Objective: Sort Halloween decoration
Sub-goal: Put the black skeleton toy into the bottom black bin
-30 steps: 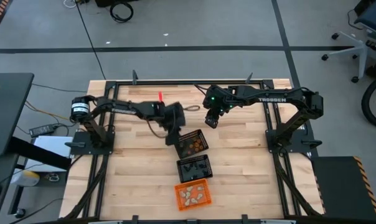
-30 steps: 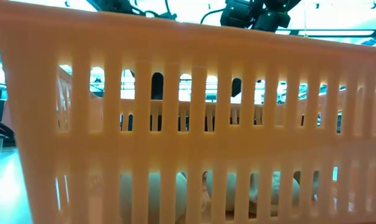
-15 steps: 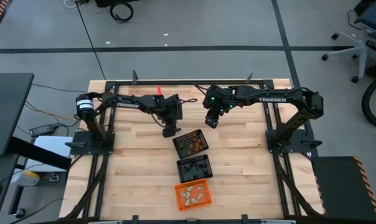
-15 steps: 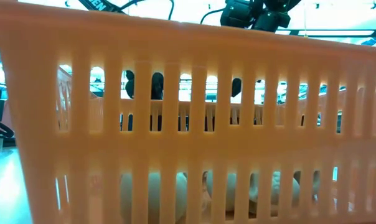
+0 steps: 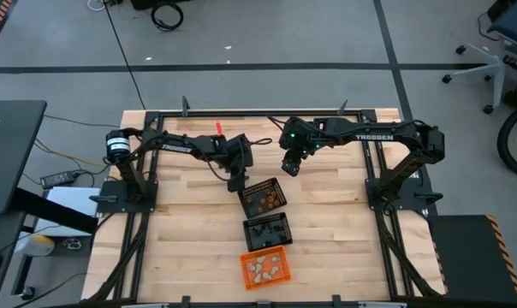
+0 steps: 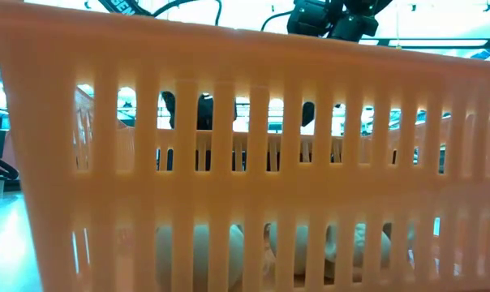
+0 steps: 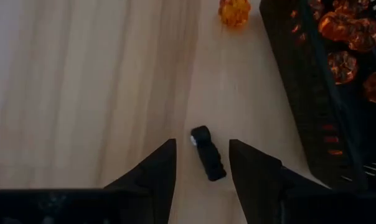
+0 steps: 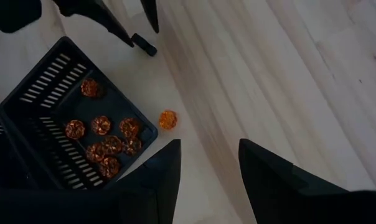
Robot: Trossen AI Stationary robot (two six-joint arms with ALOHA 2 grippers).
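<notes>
A small black trinket (image 7: 208,153) of the Halloween decoration lies flat on the wood. My left gripper (image 7: 202,145) (image 5: 235,182) stands open over it, one finger on either side, apart from it. An orange trinket (image 8: 168,119) (image 7: 234,11) lies loose on the table by the far black mesh basket (image 5: 263,197), which holds several orange trinkets (image 8: 107,140). My right gripper (image 8: 206,169) (image 5: 290,165) hangs open above the table, beyond that basket, with nothing between its fingers.
A second black mesh basket (image 5: 268,230) with dark pieces stands nearer. The orange rectangular basket (image 5: 264,266) with cream-white pieces (image 6: 221,251) stands by the near edge and fills the low view. Bare wood lies to both sides of the basket row.
My left gripper has come down toward the table beside the far basket's left corner, shifting slightly toward the far-left. It now shows through the orange basket's slots in the low view. My right arm has kept still.
</notes>
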